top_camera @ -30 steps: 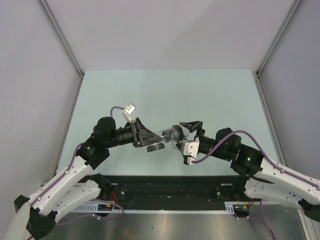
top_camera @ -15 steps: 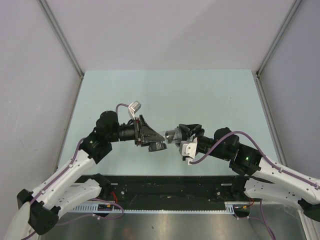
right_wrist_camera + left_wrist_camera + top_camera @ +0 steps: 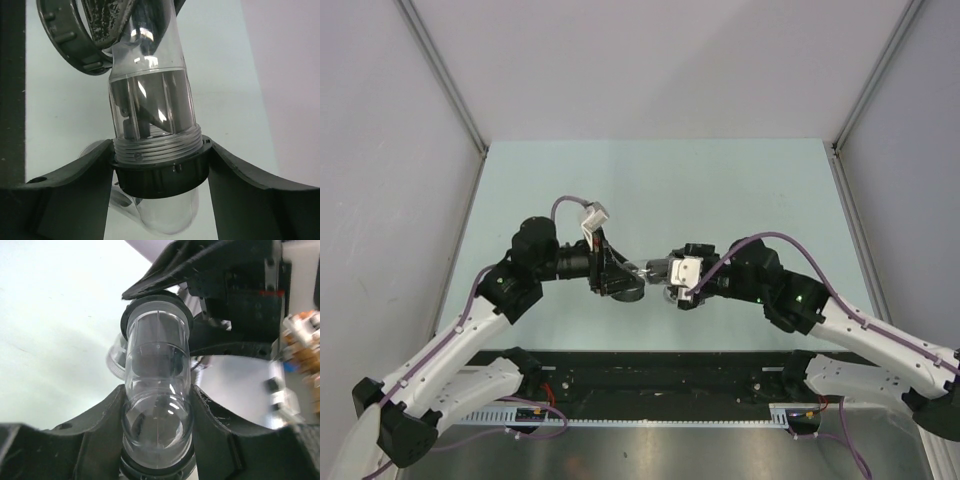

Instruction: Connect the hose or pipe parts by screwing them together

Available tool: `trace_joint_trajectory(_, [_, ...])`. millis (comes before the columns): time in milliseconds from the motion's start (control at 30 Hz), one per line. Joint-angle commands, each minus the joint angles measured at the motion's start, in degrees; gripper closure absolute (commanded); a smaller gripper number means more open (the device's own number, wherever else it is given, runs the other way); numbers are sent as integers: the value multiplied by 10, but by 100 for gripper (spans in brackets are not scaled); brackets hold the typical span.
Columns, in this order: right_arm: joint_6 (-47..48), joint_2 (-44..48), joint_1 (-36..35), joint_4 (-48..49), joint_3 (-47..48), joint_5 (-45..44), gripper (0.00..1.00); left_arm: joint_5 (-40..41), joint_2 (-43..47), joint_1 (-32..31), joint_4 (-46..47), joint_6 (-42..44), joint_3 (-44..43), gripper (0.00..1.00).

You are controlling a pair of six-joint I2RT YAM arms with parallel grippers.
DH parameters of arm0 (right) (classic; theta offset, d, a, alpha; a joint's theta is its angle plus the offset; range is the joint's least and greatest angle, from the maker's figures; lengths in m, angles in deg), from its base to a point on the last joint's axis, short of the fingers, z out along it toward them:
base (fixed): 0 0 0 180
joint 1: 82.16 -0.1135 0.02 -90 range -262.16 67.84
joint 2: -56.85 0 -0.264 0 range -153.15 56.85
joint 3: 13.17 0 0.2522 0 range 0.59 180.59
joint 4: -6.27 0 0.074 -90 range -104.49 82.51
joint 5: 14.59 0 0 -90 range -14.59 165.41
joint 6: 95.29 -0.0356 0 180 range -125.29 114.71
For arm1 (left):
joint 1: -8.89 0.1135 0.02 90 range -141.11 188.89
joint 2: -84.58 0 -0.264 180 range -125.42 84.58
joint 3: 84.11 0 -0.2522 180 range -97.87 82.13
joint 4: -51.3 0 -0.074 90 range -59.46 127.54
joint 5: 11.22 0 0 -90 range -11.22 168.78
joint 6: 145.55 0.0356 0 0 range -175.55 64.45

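The pipe parts are clear plastic tubes with dark ring nuts (image 3: 652, 270), held in the air between both arms. My left gripper (image 3: 620, 282) (image 3: 157, 390) is shut on a curved clear tube (image 3: 157, 345), with a dark ring (image 3: 65, 40) hanging beside its fingers. The tube's far end carries a clear threaded collar (image 3: 157, 148) and a black ring nut (image 3: 160, 175). My right gripper (image 3: 672, 276) (image 3: 157, 145) is shut on that black nut, both fingers touching its sides. Past the nut a second clear piece (image 3: 170, 220) curves away.
The pale green tabletop (image 3: 650, 180) lies below the parts, walled by grey panels on three sides. A black rail (image 3: 650, 375) with both arm bases runs along the near edge. Purple cables (image 3: 790, 270) loop off both wrists.
My right gripper was wide open beside the tube; it has closed on the black nut and rolled its wrist. The left gripper has kept its hold and shifted slightly toward the back.
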Motion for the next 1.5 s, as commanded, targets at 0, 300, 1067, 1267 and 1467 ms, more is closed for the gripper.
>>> trace_joint_trajectory(0, [-89,-32,23,4,21,205,92,-9,3,-26,73,286,8,100])
trace_joint_trajectory(300, [-241,-88,105,25,21,350,82,41,26,-94,73,619,94,100])
trace_joint_trajectory(1067, [-141,98,55,96,-26,46,0,124,77,-47,71,17,63,100])
trace_joint_trajectory(1267, [-92,86,-10,111,-41,-91,0,40,77,34,70,-166,60,100])
trace_joint_trajectory(1467, [-6,61,-44,84,-53,-98,2,-43,45,81,70,-264,56,100])
